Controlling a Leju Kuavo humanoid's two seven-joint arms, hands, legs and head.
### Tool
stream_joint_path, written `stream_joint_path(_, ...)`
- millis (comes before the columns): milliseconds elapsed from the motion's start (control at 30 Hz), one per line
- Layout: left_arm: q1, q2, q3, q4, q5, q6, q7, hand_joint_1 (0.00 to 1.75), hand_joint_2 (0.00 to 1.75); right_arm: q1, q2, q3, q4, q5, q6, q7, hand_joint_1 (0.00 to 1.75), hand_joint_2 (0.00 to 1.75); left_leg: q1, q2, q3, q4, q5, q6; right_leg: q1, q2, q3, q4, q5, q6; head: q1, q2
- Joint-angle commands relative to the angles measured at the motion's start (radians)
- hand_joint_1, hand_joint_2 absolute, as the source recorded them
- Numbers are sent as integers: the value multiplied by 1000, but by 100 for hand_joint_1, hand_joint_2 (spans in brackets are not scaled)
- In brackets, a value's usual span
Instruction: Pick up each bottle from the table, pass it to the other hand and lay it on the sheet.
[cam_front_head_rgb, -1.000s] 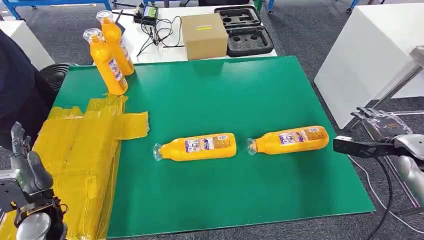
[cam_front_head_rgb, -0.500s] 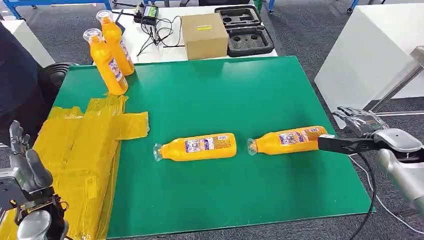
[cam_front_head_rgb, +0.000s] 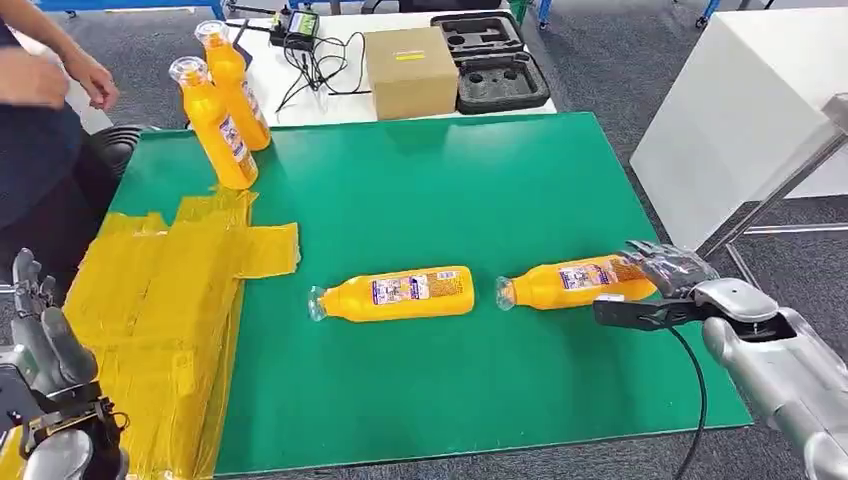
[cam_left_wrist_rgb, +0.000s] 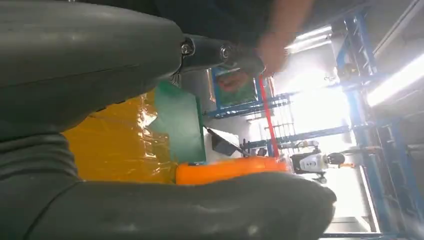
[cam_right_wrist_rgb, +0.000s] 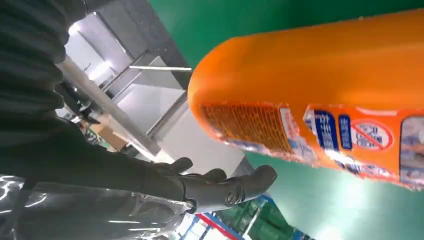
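Right hand (cam_front_head_rgb: 655, 285) sits at the base end of the nearer-right lying bottle (cam_front_head_rgb: 570, 282) on the green mat (cam_front_head_rgb: 480, 190), its fingers spread over the far side of the bottle's base and the black bar of its wrist camera's mount low along the near side, so the hand stands open around the base without a visible clasp; the right wrist view shows the orange base close by with dark fingers (cam_right_wrist_rgb: 220, 185) apart from it. Left hand (cam_front_head_rgb: 45, 350) is raised at the near left corner, above the yellow sheet (cam_front_head_rgb: 160, 300), fingers apart and pointing upward, holding nothing. A second lying bottle (cam_front_head_rgb: 395, 293) rests on the mat just beside the first, cap toward the sheet, between the first bottle and the sheet. Two upright bottles (cam_front_head_rgb: 215, 125) stand close together at the far left corner of the mat, just beyond the sheet's far edge. Behind the mat, on a white table (cam_front_head_rgb: 320, 100), are a cardboard box (cam_front_head_rgb: 407, 70), a black foam tray (cam_front_head_rgb: 495, 60) and a tangle of black cables (cam_front_head_rgb: 310, 70). A person's hand (cam_front_head_rgb: 90, 80) and dark sleeve show at the far left, near the upright bottles. A white cabinet (cam_front_head_rgb: 740, 110) stands to the right of the mat, well apart from the right arm.
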Motion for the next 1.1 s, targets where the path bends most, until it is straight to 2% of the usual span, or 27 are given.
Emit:
stream_joint_path(33, -44, 10, -32, 72, 0, 4, -1, 0, 0, 3, 28, 4, 74, -7, -13, -2, 0, 175, 0, 0, 6, -2, -2, -1, 0, -1, 5, -1, -1, -1, 0, 0)
stream_joint_path(633, -47, 0, -52, 70, -5, 23, 0, 0, 0, -1, 56, -30, 128, 30, -64, 21, 0, 175, 0, 1, 4, -1, -1, -1, 0, -1, 4, -1, -1, -1, 0, 0)
stream_joint_path(833, -64, -2, -58, 79, -6, 23, -1, 0, 0, -30, 107, -60, 177, 57, -97, 30, 0, 175, -1, 3, 6, -1, -2, -2, 0, 1, 4, -1, -1, -1, 0, 0)
stream_joint_path(1100, -92, -3, -86, 102, -9, 21, -1, 0, 0, -25, 123, -82, 212, 62, -135, 17, 0, 175, -1, 1, 3, -1, -1, -1, 0, 0, 2, -1, 0, -1, 0, 0)
